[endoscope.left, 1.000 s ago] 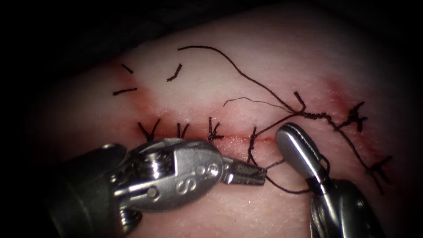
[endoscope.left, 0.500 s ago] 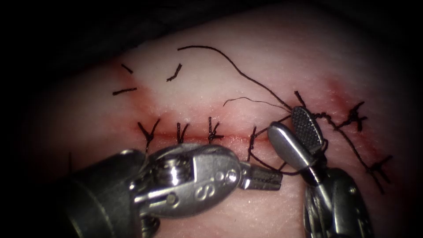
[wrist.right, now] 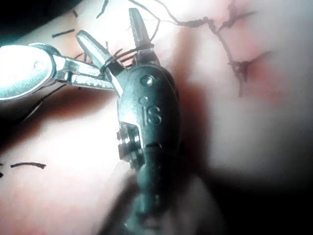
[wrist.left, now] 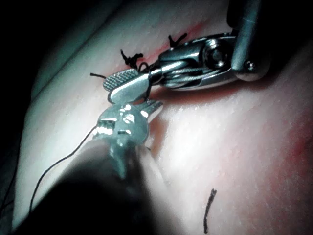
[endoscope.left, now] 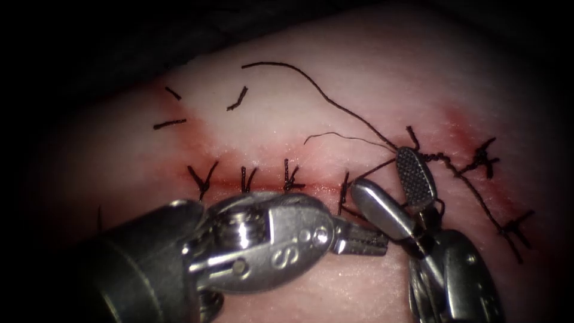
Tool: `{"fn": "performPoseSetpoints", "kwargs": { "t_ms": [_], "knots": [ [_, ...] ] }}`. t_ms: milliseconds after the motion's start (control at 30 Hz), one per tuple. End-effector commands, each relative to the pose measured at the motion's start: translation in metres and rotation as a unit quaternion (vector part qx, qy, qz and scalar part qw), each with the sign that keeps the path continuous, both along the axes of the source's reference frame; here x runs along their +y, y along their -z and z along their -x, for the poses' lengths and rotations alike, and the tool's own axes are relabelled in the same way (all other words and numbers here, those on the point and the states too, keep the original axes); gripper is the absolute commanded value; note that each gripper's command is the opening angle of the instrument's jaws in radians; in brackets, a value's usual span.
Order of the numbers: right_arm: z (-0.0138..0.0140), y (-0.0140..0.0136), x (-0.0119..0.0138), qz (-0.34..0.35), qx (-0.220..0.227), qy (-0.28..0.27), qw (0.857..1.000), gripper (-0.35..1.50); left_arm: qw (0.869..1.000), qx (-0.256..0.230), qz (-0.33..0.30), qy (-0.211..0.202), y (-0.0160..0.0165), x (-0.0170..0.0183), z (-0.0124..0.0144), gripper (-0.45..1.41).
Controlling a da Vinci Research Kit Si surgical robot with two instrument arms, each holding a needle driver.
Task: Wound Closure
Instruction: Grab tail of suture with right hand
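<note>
The tissue point(endoscope.left: 287, 113) carries a horizontal cut point(endoscope.left: 263, 186) with red fluid, crossed by several dark stitches. My left tool point(endoscope.left: 366, 241) reaches in from the lower left below the cut, jaws shut on the thread close to the stitch point(endoscope.left: 344, 192). Just to its right, my right tool point(endoscope.left: 382, 171) stands open, one jaw lying over the cut and the other raised with its ridged face showing. Thread point(endoscope.left: 439, 206) loops around the base of its jaws. The left wrist view has the left tool point(wrist.left: 152, 105) under the open right tool point(wrist.left: 110, 90). The right wrist view has the open right tool point(wrist.right: 106, 24) and the left tool point(wrist.right: 95, 84) beside it.
A long thread point(endoscope.left: 323, 90) runs from the upper tissue down to a twisted strand point(endoscope.left: 436, 157) on the right. Knots point(endoscope.left: 481, 158) sit further right. Cut ends of thread point(endoscope.left: 236, 98) lie at the upper left.
The left tool has slid right toward the right tool with the thread. The right tool opened its jaws and moved left, and the thread loop now sits around the base of its jaws.
</note>
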State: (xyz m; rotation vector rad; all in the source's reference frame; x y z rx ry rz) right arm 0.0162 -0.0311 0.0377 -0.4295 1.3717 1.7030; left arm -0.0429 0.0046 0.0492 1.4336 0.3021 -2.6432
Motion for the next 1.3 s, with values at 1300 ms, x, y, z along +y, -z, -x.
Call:
{"fn": "performPoseSetpoints", "kwargs": {
  "t_ms": [1300],
  "knots": [
    [0.0013,-0.0040,0.0028,-0.040,-0.005,-0.092,0.995,0.71,1.000,0.003,0.002,-0.011,0.0003,0.0033,0.0032,-0.45]
  ]
}}
